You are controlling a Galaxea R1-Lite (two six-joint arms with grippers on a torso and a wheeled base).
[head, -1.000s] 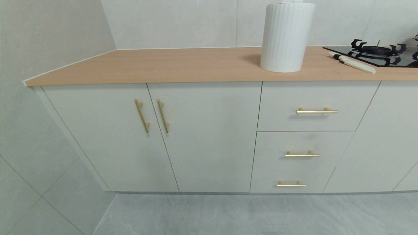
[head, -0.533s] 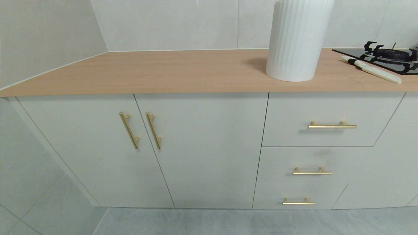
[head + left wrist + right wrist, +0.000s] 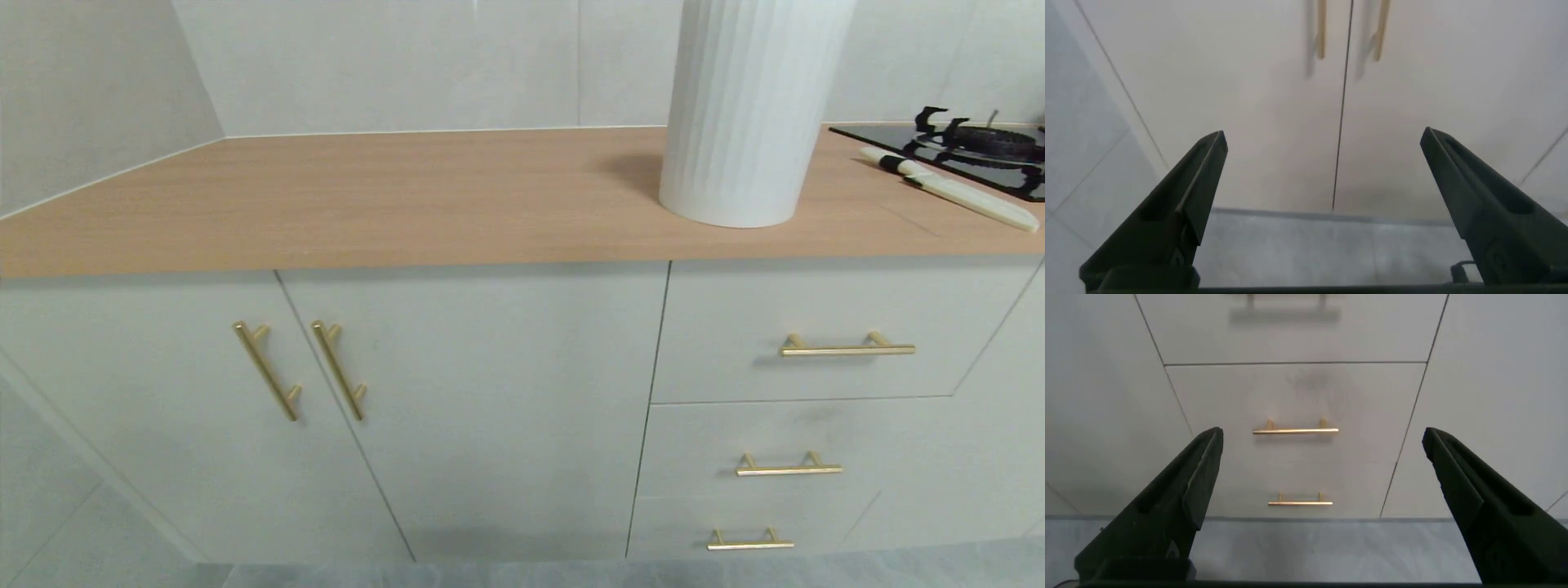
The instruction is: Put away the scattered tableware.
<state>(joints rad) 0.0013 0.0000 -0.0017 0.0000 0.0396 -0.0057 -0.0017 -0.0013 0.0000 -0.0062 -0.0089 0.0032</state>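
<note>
The knife [image 3: 951, 189], pale with a dark band near one end, lies flat at the right end of the table [image 3: 367, 204]. It is just beside the near edge of the black stove [image 3: 980, 147], and its far tip points toward the table's front edge. To its left, apart from it, a tall white ribbed container [image 3: 747, 114] stands upright, set back from the front edge. From the container leftward I see bare wood running to the corner where the two tiled walls meet.

The head view gives me the table top and the cabinet front below it. There are two doors with slanting gold handles, the left door handle [image 3: 267, 369] and the right door handle [image 3: 339, 367], close on either side of the seam. Right of them is a stack of three drawers: top drawer handle [image 3: 847, 349], middle drawer handle [image 3: 788, 469], bottom drawer handle [image 3: 749, 543]. All doors and drawers sit flush and shut.

The left wrist view gives me the lower part of the door seam and the grey floor [image 3: 1331, 253] at its foot. My left gripper [image 3: 1323, 139] hangs in front of the doors with its fingers spread wide, holding nothing.

The right wrist view faces the two lower drawers head on. My right gripper [image 3: 1323, 437] is likewise spread wide, with nothing between its fingers. Both grippers are low, before the cabinet front and off it, well below the table's edge.
</note>
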